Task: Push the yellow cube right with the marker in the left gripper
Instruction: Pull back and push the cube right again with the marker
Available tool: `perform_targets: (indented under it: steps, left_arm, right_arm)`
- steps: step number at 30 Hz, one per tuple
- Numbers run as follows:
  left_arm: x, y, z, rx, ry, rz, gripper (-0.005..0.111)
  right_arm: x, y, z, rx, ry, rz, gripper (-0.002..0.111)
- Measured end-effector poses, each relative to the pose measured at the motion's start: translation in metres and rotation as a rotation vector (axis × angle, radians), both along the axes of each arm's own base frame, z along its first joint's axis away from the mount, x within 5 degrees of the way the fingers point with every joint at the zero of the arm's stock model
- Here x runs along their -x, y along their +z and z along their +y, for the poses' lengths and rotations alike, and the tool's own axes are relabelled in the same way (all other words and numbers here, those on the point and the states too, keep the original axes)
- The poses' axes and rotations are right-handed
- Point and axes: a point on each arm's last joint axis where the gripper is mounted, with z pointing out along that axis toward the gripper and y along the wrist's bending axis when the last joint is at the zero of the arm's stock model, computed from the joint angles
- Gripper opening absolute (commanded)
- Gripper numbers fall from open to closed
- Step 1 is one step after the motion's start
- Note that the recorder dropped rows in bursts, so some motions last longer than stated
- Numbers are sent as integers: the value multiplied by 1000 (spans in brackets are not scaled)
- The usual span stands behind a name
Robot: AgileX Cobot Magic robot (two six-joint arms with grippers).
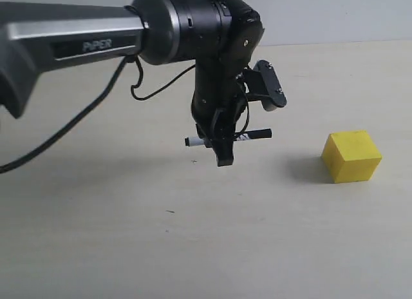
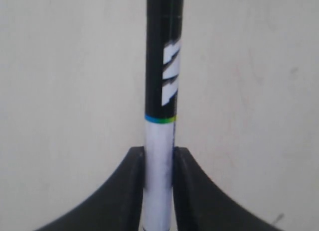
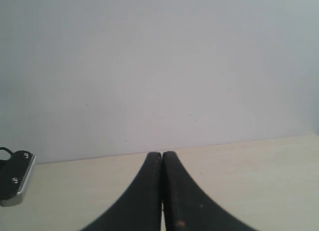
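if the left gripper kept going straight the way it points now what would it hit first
Most likely the bare table right beneath it: the left gripper points down, holding the marker crosswise. The yellow cube sits off to the right, out of that line.

"PIPER" on the left arm [image 1: 71,41]; white lettering on the marker [image 2: 160,66] illegible

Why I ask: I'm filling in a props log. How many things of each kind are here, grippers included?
Marker: 1
Yellow cube: 1
Grippers: 2 (left gripper shut on the marker, right gripper shut, holding nothing)
Total: 4
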Motion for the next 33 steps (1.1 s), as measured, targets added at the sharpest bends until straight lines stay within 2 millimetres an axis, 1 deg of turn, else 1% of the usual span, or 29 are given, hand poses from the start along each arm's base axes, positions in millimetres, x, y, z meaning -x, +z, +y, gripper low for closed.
perform_targets:
  steps: [4,7,9,12,20,27,33]
  left_arm:
    - [-10,-19,-16,-2,-29,-13,0]
    - [-13,-32,-28,-1,-49,-17,0]
    - [-13,-37,-35,4,-74,-23,0]
    - [-12,-36,-44,18,-123,-39,0]
    - [0,-30,-63,54,-242,-72,0]
    - [5,-29,-75,137,-261,-92,0]
    - [5,-25,-83,222,-257,-106,0]
  right_arm:
    - [0,0,0,0,0,0,0]
    - [0,0,0,0,0,0,0]
    - [0,0,0,0,0,0,0]
    - [0,0,0,0,0,0,0]
    - [0,0,0,0,0,0,0]
    - [0,0,0,0,0,0,0]
    - [0,0,0,0,0,0,0]
